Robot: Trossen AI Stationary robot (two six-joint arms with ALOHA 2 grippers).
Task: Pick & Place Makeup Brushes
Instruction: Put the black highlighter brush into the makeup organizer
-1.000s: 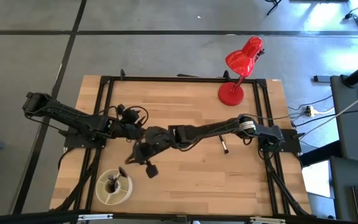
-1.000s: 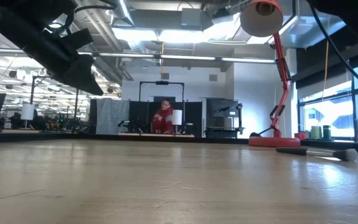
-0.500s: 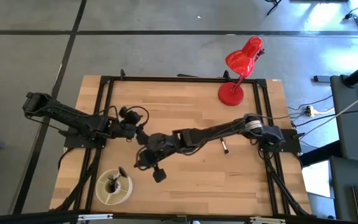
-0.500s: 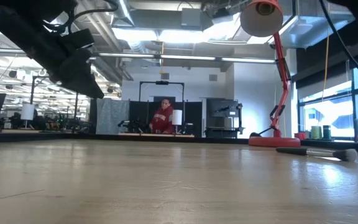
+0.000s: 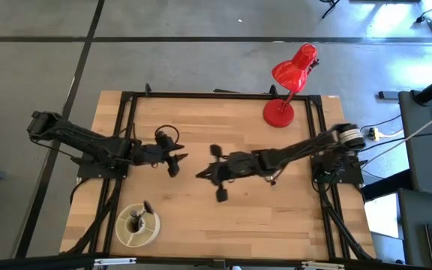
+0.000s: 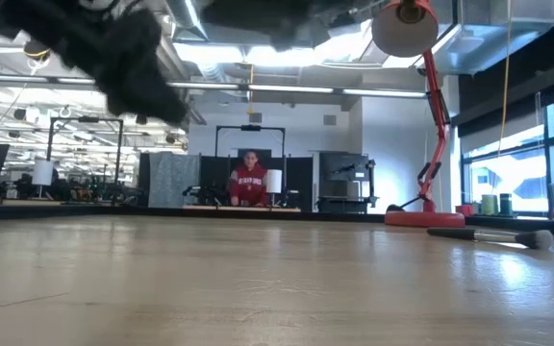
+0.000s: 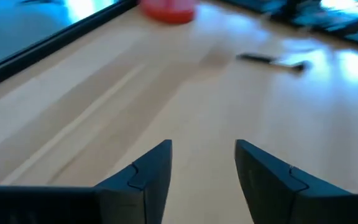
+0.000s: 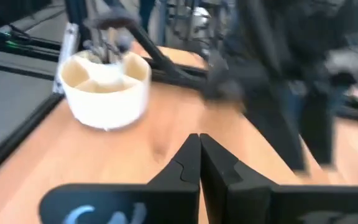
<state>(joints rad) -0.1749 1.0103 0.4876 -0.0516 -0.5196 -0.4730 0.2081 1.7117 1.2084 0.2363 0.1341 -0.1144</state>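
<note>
One brush (image 5: 271, 177) lies on the table (image 5: 238, 225), right beside the right arm and behind its gripper (image 5: 203, 174), whose fingers are pressed together on nothing. It shows again in the low view (image 6: 493, 234). A few more brushes (image 5: 137, 219) stand in the white cup (image 5: 138, 226) near the front left corner; I can't count them. The left gripper (image 5: 180, 157) hovers mid-table, fingers (image 7: 148, 171) apart and empty. One red lamp (image 5: 285, 88) stands at the back.

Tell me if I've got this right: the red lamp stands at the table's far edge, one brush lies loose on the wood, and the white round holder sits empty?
Not quite: the white holder is not empty. The high view shows dark brushes standing in it. The red lamp and the loose brush are as you say.
</note>
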